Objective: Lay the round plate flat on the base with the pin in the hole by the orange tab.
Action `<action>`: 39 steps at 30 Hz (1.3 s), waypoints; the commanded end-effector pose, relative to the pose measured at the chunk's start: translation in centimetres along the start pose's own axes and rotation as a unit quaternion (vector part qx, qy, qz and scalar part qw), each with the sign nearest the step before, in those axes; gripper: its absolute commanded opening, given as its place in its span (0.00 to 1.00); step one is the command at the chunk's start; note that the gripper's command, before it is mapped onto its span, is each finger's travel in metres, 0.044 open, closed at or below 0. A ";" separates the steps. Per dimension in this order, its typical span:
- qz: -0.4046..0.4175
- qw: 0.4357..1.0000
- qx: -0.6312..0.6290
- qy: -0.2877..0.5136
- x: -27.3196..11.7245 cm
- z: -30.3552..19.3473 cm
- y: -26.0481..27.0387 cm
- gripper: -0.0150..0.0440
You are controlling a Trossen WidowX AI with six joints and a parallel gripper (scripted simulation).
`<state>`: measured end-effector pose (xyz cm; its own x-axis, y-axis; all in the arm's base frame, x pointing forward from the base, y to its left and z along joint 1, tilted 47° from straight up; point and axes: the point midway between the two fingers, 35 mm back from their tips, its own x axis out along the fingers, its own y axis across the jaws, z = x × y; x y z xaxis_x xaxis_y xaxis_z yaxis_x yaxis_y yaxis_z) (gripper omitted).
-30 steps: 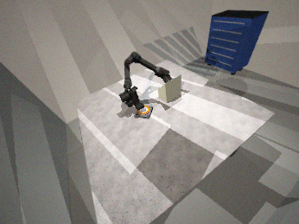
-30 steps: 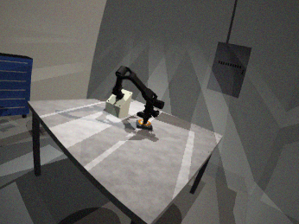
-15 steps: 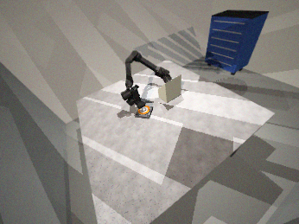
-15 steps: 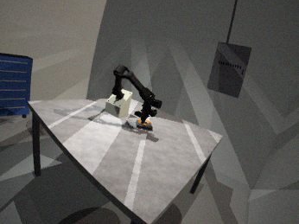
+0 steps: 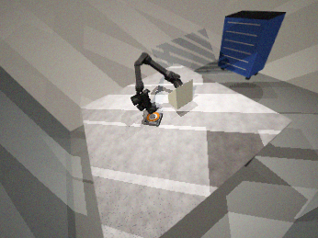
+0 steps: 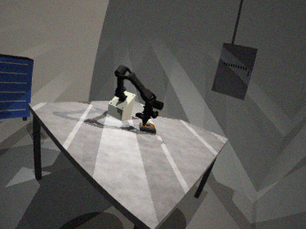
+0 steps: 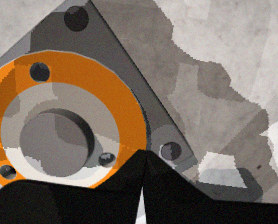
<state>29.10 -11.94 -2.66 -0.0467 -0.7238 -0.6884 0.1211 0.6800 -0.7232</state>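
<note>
Tabletop patchy; clenched, empty claw at plate's 3 o'clock rim risks slipping, misaligning hole.

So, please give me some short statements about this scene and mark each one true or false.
1. The gripper is shut, holding nothing. True.
2. The plate is blue. False: orange ring.
3. A blue drawer cabinet stands beyond the table. True.
4. The gripper is far from the plate. False: its closed tips are at the plate's edge.
5. The plate sits around a round post. True.
</note>
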 end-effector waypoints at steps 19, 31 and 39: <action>0.000 1.000 -0.001 0.000 -0.1 -3.1 1.0 0.25; 0.000 1.000 -0.001 0.000 -0.4 -4.3 2.4 0.25; 0.000 1.000 -0.002 0.000 -0.4 -4.8 3.2 0.25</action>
<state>25.13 -9.21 -4.46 -0.0408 -0.7259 -0.6866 0.1196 0.6786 -0.7247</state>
